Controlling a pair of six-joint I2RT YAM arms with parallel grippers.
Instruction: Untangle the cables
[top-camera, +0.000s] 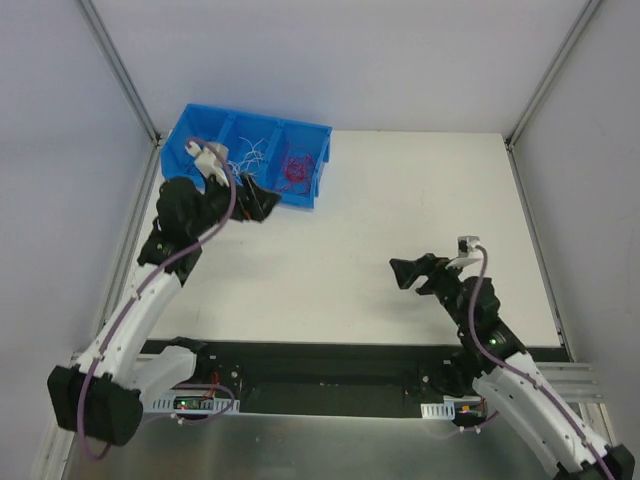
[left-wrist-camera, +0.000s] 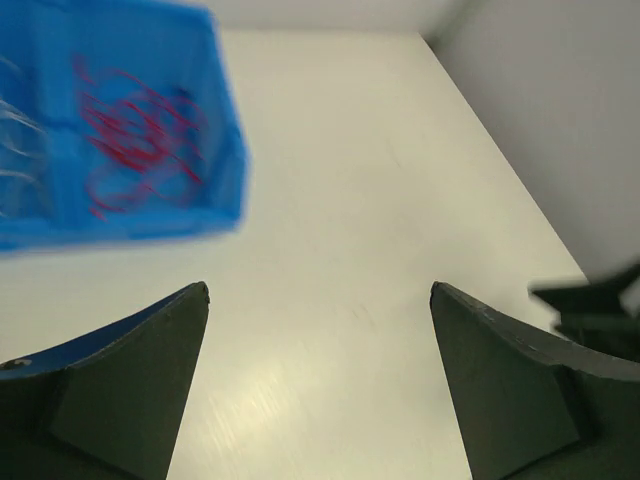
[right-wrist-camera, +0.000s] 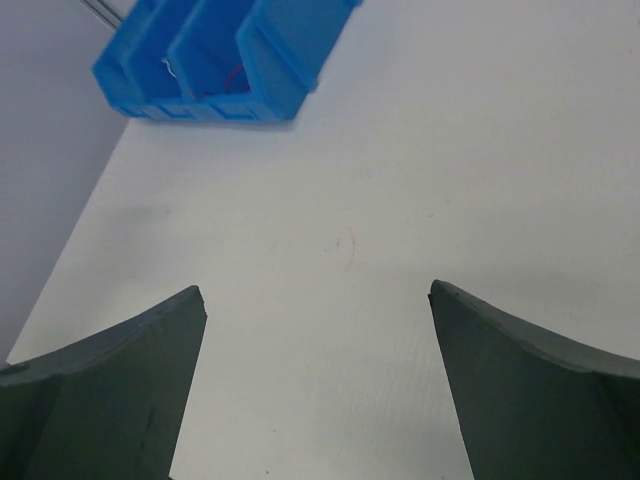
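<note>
Bright even light, soft faint shadows; left wrist view blurred, blue bin (left-wrist-camera: 228, 170) smeared; others sharp

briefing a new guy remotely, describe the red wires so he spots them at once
Look at the blue bin at the far left corner of the table. It has three compartments in a row; the red wires lie in the end one nearest the table's middle. They are a curly red tangle, while the next compartment holds white wires.
</note>
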